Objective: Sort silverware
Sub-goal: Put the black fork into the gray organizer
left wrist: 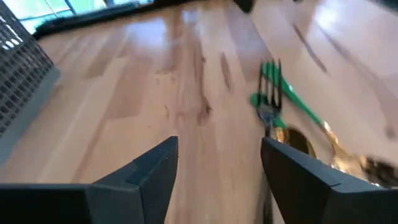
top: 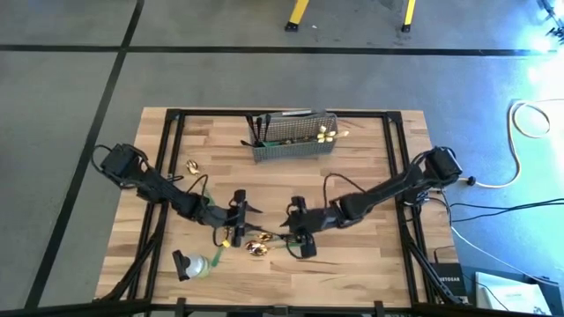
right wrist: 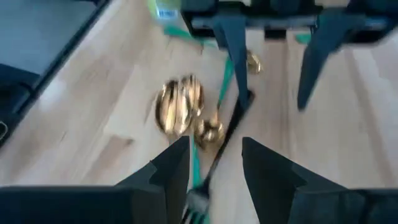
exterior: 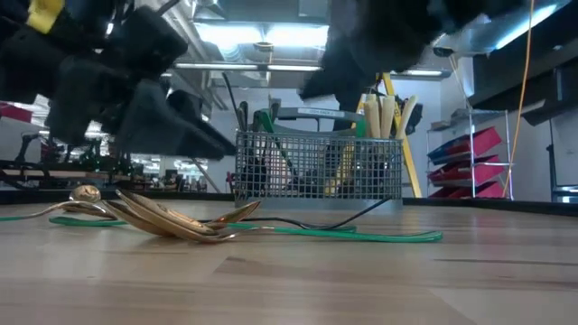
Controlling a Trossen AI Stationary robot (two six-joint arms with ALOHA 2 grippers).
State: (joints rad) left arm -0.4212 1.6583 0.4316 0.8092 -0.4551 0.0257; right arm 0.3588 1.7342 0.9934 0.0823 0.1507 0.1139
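Wooden worktop [top: 352,264] from above: your left hand [top: 239,210] and right hand [top: 298,231] flank the gold spoons [top: 257,249], mesh basket [top: 293,139] behind; at worktop level the spoons [exterior: 163,217] lie heaped with green-handled utensils [exterior: 361,234]; left wrist shows fingers [left wrist: 149,177] apart, empty, beside a dark fork [left wrist: 269,102]; right wrist shows fingers [right wrist: 171,165] apart over that fork [right wrist: 227,134].

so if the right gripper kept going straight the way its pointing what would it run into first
Probably the dark metal fork lying in line between its open fingers, with the shiny gold spoons just beside it. Farther along that line is the left gripper. Depth is hard to judge.
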